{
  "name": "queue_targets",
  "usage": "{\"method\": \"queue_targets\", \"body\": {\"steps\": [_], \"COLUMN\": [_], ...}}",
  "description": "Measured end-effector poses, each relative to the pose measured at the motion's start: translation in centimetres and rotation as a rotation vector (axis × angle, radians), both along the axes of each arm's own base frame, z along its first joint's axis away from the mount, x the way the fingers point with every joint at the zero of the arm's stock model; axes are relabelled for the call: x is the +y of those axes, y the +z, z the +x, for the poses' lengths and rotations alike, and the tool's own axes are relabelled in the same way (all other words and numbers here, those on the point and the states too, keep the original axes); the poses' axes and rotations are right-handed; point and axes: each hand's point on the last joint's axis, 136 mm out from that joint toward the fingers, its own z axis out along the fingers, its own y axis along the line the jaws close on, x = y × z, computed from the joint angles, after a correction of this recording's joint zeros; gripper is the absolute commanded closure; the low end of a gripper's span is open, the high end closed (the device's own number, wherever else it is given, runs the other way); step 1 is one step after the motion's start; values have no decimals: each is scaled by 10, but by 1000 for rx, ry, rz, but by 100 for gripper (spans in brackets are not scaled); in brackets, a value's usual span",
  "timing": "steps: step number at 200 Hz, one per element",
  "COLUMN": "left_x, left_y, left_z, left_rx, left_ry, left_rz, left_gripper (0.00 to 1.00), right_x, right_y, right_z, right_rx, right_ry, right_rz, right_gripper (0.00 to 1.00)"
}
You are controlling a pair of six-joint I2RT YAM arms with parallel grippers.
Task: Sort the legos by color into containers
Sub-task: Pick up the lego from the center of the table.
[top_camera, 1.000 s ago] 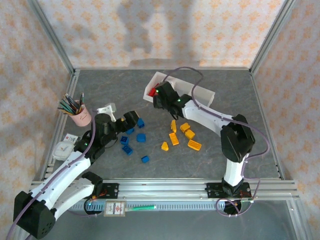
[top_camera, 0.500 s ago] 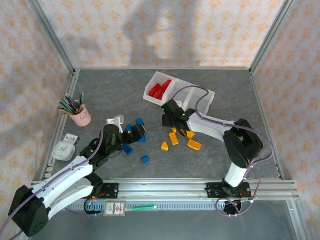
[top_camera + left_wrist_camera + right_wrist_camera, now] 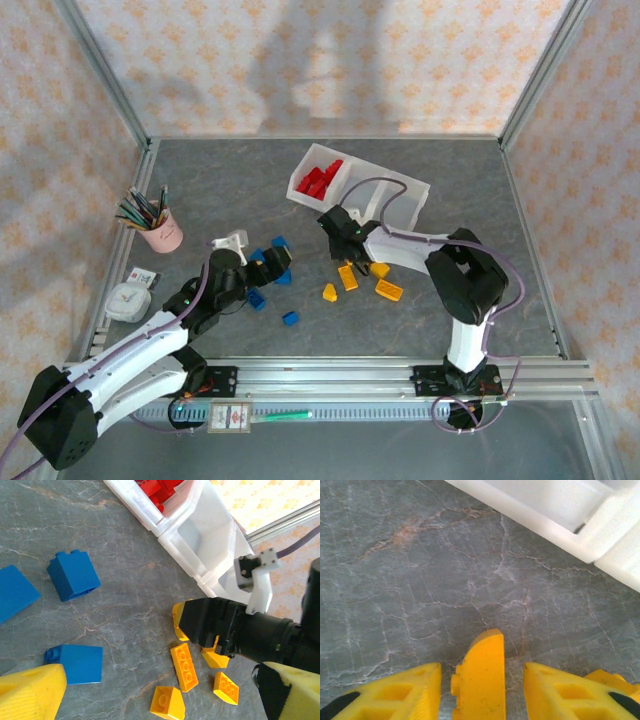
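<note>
Pickup step: right gripper (image 3: 481, 672) straddles a yellow brick (image 3: 482, 650), fingers (image 3: 405, 692) spread with a sliver of gap each side, no pinch yet. Next I'd say squeeze.

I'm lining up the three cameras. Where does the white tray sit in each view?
Top external: tray upper centre.
Left wrist: tray along the top, centre.
Right wrist: tray across the top right.
Shared landmark: right gripper, fingers straddling a yellow brick near the tray.
</note>
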Motion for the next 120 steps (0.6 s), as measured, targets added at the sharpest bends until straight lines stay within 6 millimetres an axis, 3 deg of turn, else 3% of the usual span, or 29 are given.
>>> {"method": "queue_targets", "body": {"steps": [48, 92, 120], "left_x": [-2, -2, -3], "left_y": [2, 2, -1], "left_z": [0, 0, 1], "left_rx": [-5, -7, 2], "left_ry": [-3, -2, -3], "left_rz": [-10, -12, -7], "left_gripper": [1, 1, 1], "right_x": [6, 7, 8], "right_y": [-1, 1, 15], "right_z": [6, 6, 8], "right_rx": [-5, -6, -20], "right_ry": [21, 24, 25], "right_rz": [-7, -2, 34], "right_gripper": [78, 79, 79]}}
